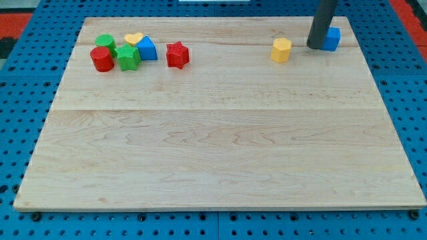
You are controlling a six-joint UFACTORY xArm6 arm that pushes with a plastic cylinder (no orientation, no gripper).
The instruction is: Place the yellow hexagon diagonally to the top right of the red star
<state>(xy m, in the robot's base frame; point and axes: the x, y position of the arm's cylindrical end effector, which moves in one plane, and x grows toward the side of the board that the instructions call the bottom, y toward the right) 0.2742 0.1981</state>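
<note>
My tip [315, 47] stands right of the yellow hexagon [281, 50], seemingly apart.

Bright, even light; sharp focus, faint shadows.

Wooden board [220, 153] on blue pegboard [20, 133]. Blue block [332, 38] near the view's top right edge of the board. Cluster at the view's top left: green block [105, 43], yellow heart [134, 39], blue block [147, 49], green star [127, 57], red cylinder [101, 60], all touching or just beside one another.
</note>
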